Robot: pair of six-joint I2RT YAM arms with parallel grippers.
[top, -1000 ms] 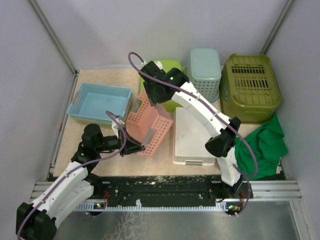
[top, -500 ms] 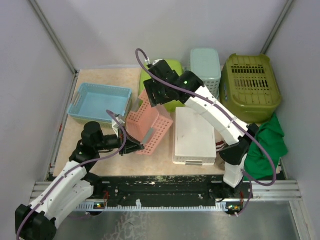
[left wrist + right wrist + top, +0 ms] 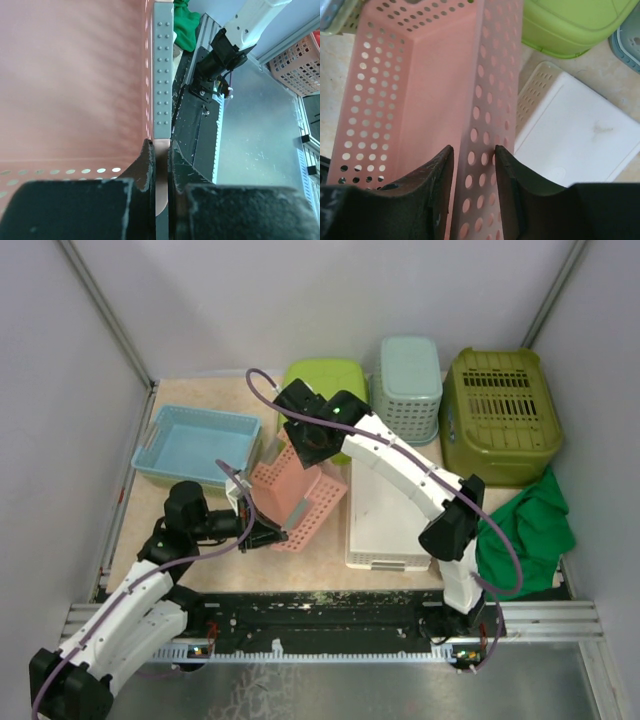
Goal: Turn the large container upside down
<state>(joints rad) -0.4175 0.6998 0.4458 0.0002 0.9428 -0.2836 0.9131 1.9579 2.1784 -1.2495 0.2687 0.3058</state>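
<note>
Pinching the pink basket (image 3: 318,490) by its rim with the left claw (image 3: 161,148), closing on its wall with the right claw (image 3: 473,152); likely light, bendy, best held at edges.

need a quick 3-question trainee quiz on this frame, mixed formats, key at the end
1. True or false: the left claw and the right claw both grip the pink basket.
2. Which container sits open side up? A) blue basket B) white container C) mint basket
3. What soft item lies just in front of the olive basket, at the right side?

Key: 1 false; 2 A; 3 the green cloth.
</note>
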